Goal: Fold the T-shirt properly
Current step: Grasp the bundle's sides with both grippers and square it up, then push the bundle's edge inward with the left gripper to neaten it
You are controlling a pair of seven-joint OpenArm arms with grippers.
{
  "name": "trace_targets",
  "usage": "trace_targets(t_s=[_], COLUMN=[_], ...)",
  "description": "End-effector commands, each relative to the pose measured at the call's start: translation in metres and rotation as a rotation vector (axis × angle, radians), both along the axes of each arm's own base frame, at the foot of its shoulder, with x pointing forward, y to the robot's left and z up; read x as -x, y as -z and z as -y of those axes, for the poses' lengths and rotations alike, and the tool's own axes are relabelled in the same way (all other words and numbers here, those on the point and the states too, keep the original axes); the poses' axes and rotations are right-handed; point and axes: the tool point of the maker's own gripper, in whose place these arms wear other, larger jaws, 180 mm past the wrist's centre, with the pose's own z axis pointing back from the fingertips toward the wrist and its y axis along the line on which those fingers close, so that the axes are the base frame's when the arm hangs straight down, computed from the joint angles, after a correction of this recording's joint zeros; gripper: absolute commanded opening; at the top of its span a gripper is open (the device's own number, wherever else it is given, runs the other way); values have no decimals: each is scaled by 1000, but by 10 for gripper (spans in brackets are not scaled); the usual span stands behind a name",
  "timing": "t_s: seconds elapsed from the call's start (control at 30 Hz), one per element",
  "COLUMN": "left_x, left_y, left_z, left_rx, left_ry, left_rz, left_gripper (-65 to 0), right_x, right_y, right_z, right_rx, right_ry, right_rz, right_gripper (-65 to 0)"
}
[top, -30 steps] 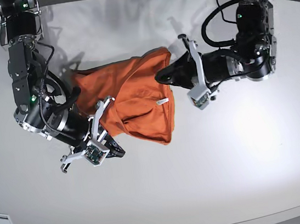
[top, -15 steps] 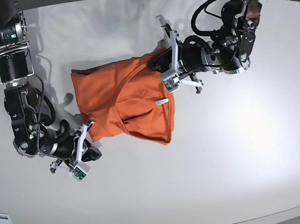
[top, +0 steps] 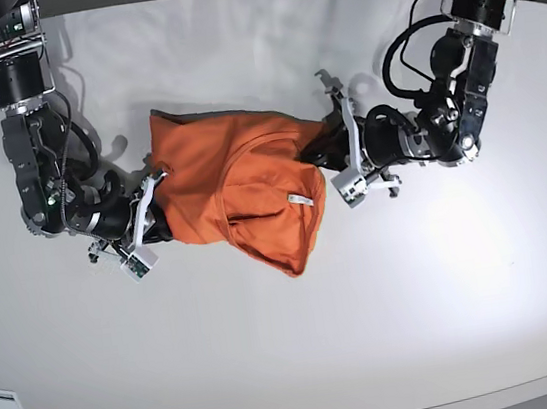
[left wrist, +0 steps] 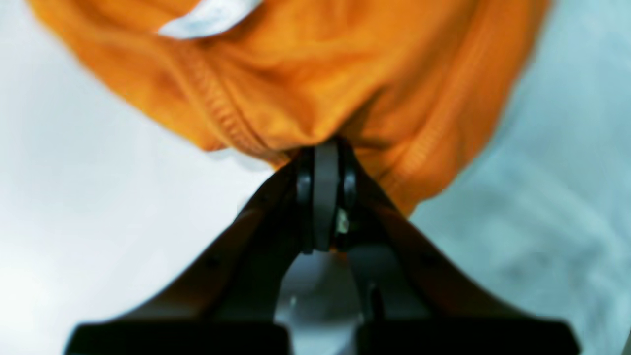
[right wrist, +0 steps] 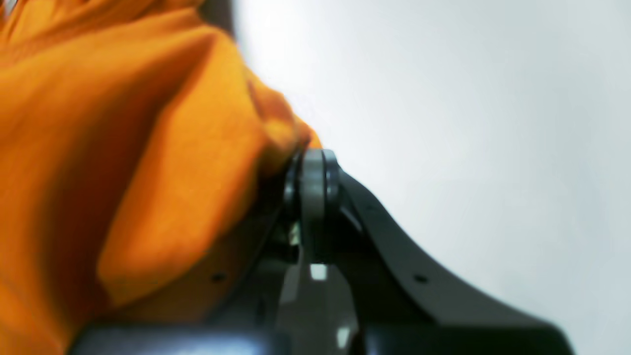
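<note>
T-shirt stretched between both arms' clamped jaws.

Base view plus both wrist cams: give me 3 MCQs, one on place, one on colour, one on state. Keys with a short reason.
1. Where does the white neck tag sit on the T-shirt in the base view?
A. On the side nearer the left gripper
B. On the side nearer the right gripper
C. Off the cloth, on the table

2. What colour is the T-shirt?
A. Blue
B. Orange
C. Grey

3. How do the left gripper and the right gripper stand?
A. Both wide open above the cloth
B. One open, one shut
C. Both shut on cloth

Key:
1 A, the tag lies toward the arm on the base view's right, which is the left arm.
2 B, all views show plain orange cloth.
3 C, each wrist view shows the jaws pressed together with orange cloth bunched at the tips.
</note>
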Motion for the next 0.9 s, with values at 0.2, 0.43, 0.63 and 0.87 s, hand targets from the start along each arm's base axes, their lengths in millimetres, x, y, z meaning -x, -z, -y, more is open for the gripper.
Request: trace_targets(t_s=[0.2, 0.43, 0.63, 0.87], left_x=[-52, -78, -99, -132], left_y=[3, -2, -22, -93], left_z=[-23, 1, 22, 33], left_rx=[-100, -95, -99, -8], left_ry=[-40, 46, 90, 75], left_rz=[90, 311, 457, 549], left_gripper=[-650, -650, -650, -650], right_x=[43, 94, 123, 117], right_y=[-31, -29, -22, -76], right_z=[-8, -1, 9, 19], right_rx=[35, 4, -45, -81], right_ry=[-94, -28, 87, 182], right_rz=[89, 50, 4, 164], right_gripper=[-650, -650, -650, -650])
